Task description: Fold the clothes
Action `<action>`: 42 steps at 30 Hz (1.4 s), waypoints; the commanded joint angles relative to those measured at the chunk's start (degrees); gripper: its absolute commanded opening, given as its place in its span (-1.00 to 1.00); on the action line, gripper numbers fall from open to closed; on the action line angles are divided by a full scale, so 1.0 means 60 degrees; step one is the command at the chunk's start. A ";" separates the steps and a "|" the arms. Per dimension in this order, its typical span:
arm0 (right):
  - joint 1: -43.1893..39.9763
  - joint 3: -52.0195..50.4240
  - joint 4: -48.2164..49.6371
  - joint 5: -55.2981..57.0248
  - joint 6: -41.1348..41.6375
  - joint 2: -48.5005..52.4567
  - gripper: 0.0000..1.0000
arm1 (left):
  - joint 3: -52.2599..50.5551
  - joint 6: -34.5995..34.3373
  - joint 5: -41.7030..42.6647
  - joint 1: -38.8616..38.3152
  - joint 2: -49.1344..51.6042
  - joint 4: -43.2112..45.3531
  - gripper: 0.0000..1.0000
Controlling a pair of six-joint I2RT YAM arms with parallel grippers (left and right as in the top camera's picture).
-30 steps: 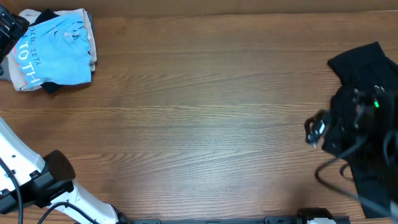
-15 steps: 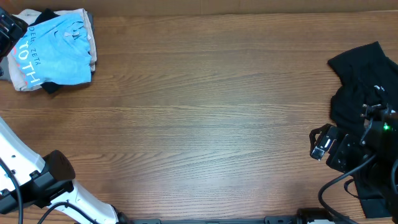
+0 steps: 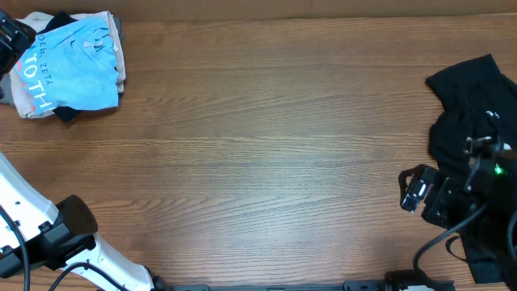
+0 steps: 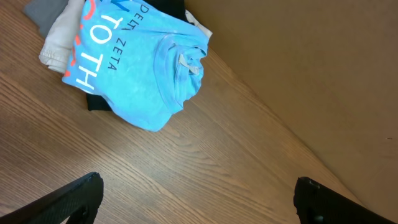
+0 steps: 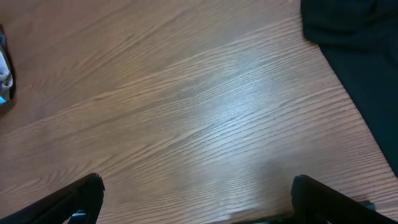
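I am holding the left gripper wide open, with nothing between its fingers; only bare wood is showing in the gap. It is hanging above the tabletop near the far left corner and looking at the T-shirt, which is lying just beyond it, apart from both fingers. The T-shirt is sitting roughly folded on top of a small pile in that corner, its white lettering facing up and the collar turned toward the tabletop's far edge. Under it I am making out a beige cloth poking out on one side and a black garment peeking out at the near edge. A tan board is running along the tabletop's edge behind the pile.

I am keeping the right gripper fully open too, and it is gripping nothing. It is hovering over bare wood near the right edge of the tabletop, well apart from the T-shirt. A second black garment is lying crumpled just beside it, partly under the right arm in the overhead view, and filling the upper right corner of the right wrist view.
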 commanded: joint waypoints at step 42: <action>0.0222 -1.0371 1.2083 -0.0754 -0.3184 -0.6685 1.00 | 0.0000 -0.0062 -0.0076 0.0000 -0.0029 0.0007 1.00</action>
